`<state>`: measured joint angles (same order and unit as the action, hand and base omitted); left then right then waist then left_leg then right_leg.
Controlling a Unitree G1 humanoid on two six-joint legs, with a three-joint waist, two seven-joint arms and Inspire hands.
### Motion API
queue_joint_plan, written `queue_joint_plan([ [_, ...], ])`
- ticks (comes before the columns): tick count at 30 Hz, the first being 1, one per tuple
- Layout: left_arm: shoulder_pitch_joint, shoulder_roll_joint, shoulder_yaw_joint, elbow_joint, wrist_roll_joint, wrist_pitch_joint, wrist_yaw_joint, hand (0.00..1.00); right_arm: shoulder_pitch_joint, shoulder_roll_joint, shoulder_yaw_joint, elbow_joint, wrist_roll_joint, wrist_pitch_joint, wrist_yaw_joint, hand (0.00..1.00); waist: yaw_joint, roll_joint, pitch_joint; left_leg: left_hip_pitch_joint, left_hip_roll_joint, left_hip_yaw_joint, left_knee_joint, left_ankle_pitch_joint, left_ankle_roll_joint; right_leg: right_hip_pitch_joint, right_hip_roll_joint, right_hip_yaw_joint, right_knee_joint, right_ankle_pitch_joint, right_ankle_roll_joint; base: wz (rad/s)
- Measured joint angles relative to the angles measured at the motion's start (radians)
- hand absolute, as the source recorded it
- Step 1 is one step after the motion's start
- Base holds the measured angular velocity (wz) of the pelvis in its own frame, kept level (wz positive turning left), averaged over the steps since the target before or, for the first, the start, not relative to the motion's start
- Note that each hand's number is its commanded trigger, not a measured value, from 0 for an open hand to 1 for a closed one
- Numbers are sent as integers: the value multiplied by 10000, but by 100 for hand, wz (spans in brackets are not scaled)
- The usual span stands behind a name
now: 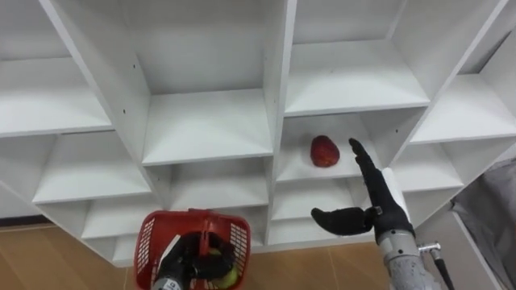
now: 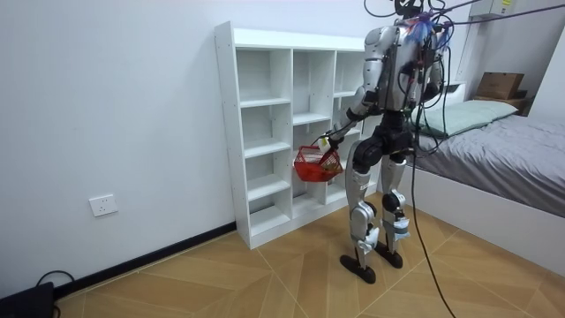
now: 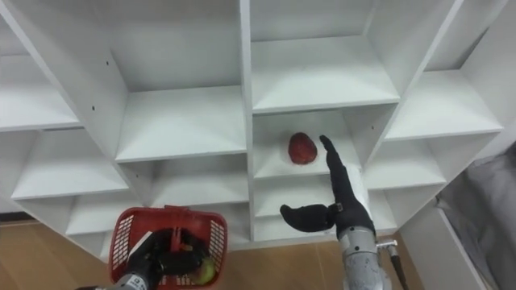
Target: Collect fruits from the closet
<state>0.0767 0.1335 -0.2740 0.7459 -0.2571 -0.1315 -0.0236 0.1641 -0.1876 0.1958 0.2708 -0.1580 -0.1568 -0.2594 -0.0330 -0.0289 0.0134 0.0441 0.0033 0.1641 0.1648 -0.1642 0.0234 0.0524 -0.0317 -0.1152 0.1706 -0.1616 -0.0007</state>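
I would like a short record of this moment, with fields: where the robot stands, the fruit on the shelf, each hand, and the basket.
robot: stands facing the white closet; a bed is at the room view's right
red fruit: lies on a shelf, in the compartment just right of the centre divider
right hand: open, fingers straight, raised toward the red fruit, not touching it
left hand: curled round the handle of the red basket, held low before the closet
basket contents: a yellow-green fruit; the rest is hidden
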Motion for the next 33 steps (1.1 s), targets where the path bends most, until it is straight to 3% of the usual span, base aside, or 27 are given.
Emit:
queue_joint_plan([
  [8,60,-4,248,-1,203,39,-71,100,-1,-15,-493,462,403,39,-245,0,50,-24,-31,36,5,4,27,-4,0,37,-1,12,23,-6,-1,0],
  [17,188,134,262,-3,248,134,-249,100,-372,-17,-408,1170,1172,56,-443,0,170,-44,-21,-1,24,-32,213,-71,6,-23,-35,-3,307,-141,-22,0],
  [22,317,170,454,-283,336,200,-450,100,-906,-58,-409,1529,1153,59,-441,0,197,-161,-11,-194,74,-137,875,-404,-17,-190,-126,-215,901,-531,-67,7],
  [25,347,188,653,-456,346,200,-625,100,-1378,-111,-436,2006,953,58,-444,0,319,-284,-65,-542,141,-273,1329,-575,-44,-459,-150,-268,1289,-727,-92,9],
  [33,361,258,763,-395,349,203,-772,100,-2673,-461,-465,3295,1534,50,-436,0,715,-372,31,-1737,263,-548,2284,-780,-54,-1347,-209,-540,1942,-928,-180,13],
])
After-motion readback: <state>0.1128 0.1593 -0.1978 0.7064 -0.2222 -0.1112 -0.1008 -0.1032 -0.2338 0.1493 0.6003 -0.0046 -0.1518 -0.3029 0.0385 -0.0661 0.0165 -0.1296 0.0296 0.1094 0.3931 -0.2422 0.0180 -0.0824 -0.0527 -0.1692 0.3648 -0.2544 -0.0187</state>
